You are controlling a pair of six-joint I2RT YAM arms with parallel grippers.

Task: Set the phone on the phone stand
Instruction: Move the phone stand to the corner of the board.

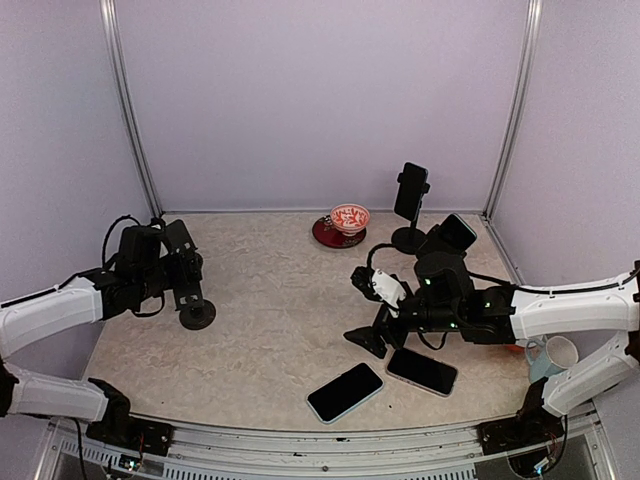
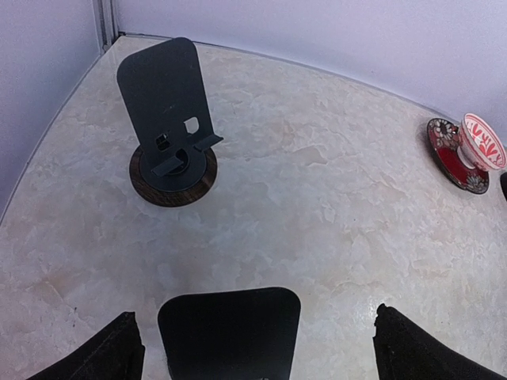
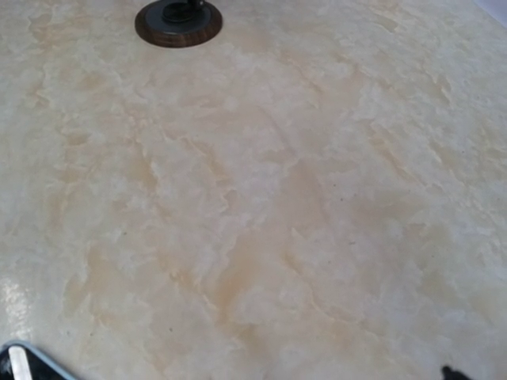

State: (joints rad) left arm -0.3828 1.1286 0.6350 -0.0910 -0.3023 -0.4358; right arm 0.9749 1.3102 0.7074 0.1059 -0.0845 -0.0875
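Observation:
Two dark phones lie flat near the front edge, one with a pale rim [image 1: 345, 392] and one to its right [image 1: 422, 371]. My right gripper [image 1: 364, 308] hovers open just behind them, holding nothing. Its wrist view shows bare table and a pale-rimmed dark corner [image 3: 20, 366] at the bottom left. An empty phone stand [image 1: 197, 315] on a round base stands at the left. My left gripper [image 1: 178, 268] is open beside it. In the left wrist view a dark rounded plate [image 2: 230, 328] rises between the spread fingers [image 2: 103, 352], clear of both. A second empty stand [image 2: 168, 111] stands further back.
At the back, another stand [image 1: 409, 238] carries a phone [image 1: 411, 190]. Beside it a red-patterned cup sits on a dark red saucer [image 1: 326, 236]. A dark slab [image 1: 457, 232] leans behind the right arm. A white mug [image 1: 556, 355] stands at the right edge. Walls enclose three sides.

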